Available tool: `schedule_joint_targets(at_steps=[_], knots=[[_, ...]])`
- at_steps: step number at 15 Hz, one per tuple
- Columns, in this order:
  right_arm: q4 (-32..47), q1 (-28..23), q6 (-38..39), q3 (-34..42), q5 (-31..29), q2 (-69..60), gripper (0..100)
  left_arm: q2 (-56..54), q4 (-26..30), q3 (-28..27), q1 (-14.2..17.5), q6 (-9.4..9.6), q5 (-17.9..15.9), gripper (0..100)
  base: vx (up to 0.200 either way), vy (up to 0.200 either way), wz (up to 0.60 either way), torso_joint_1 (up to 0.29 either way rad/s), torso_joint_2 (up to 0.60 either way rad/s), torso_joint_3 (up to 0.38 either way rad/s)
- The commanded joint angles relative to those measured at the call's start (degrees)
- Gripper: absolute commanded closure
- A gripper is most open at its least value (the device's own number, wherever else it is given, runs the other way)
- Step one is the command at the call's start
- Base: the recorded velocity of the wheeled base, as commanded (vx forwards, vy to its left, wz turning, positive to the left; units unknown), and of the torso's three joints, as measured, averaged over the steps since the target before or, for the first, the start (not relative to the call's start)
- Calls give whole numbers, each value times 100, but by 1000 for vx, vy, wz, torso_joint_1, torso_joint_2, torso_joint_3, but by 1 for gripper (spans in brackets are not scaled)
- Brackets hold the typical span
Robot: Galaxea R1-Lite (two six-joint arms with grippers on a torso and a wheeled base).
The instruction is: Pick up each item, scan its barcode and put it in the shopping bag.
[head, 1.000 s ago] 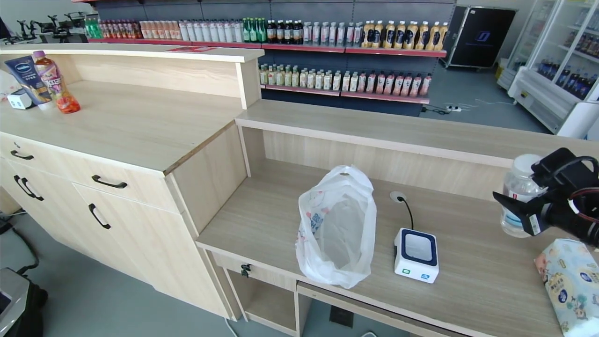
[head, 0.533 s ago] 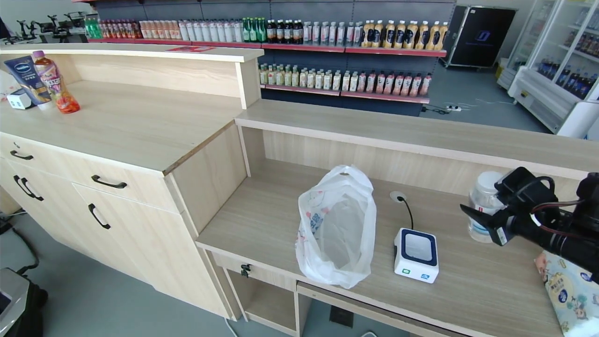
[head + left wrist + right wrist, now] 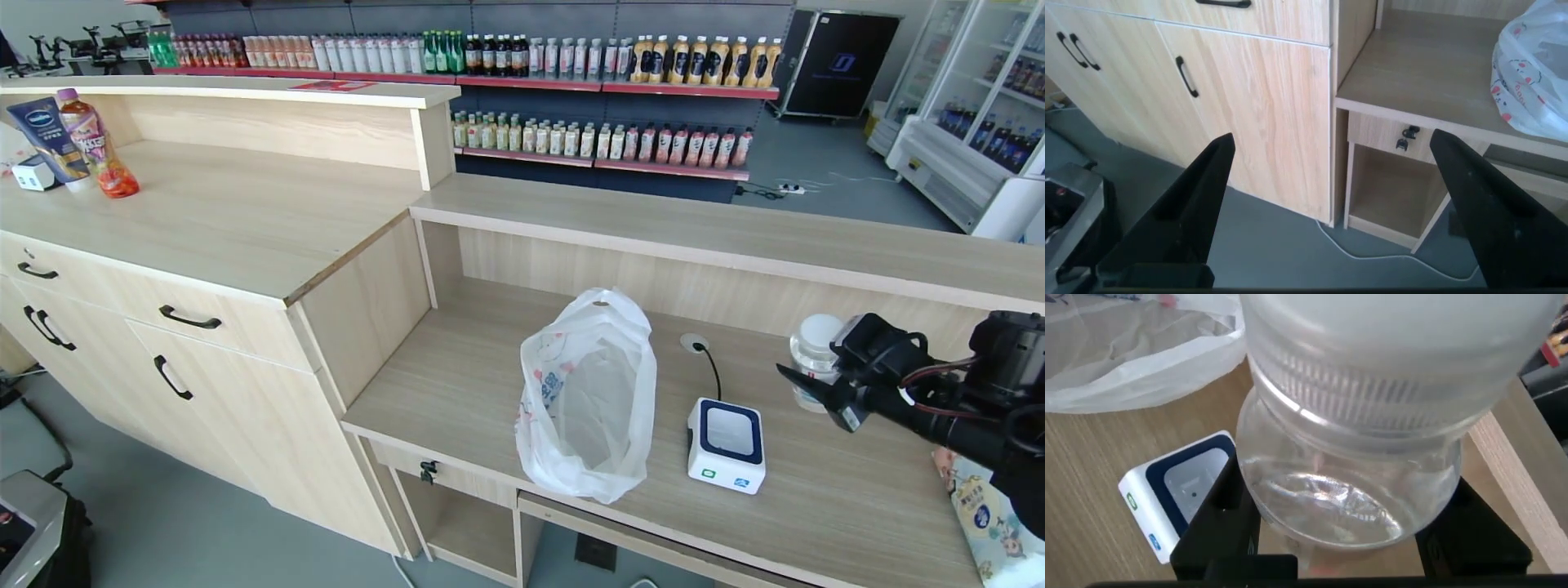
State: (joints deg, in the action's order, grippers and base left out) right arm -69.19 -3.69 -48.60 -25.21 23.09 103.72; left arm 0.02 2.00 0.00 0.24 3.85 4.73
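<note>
1. One clear plastic bottle with a white cap (image 3: 812,359) stands upright in the right claw (image 3: 811,385), whose dark fingers (image 3: 1221,514) close on either side of its body.
2. Bottle and claw are at the right of the light wooden counter (image 3: 816,506), right of and a little farther back than the white scanner box with a dark blue rim (image 3: 727,445).
3. Just left of the scanner, the white plastic shopping bag (image 3: 588,392) lies on the counter with its mouth gaping.
4. At the near right edge lies a soft pack of tissues with cartoon print (image 3: 988,514), partly behind the right arm.
5. The left claw (image 3: 1331,212) is spread wide and holds nothing, well above counter height, facing the counter's cupboard fronts and the grey floor.
6. Far left, on the higher counter, an orange drink bottle (image 3: 94,143) stands beside a blue packet (image 3: 45,135).
</note>
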Motion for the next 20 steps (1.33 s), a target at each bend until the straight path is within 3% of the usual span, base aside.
schedule_joint_targets(at_steps=[1, 7, 20], knots=[[-244, 9, -44, -81, 82, 421, 100, -2, 2, 0, 2, 1, 2, 0, 0, 0, 0, 0, 0, 0], [-428, 9, -141, -309, 644, 764, 100, -2, 2, 0, 2, 1, 2, 0, 0, 0, 0, 0, 0, 0], [-472, 9, -554, -362, 1198, 1028, 100, -2, 2, 0, 2, 1, 2, 0, 0, 0, 0, 0, 0, 0]])
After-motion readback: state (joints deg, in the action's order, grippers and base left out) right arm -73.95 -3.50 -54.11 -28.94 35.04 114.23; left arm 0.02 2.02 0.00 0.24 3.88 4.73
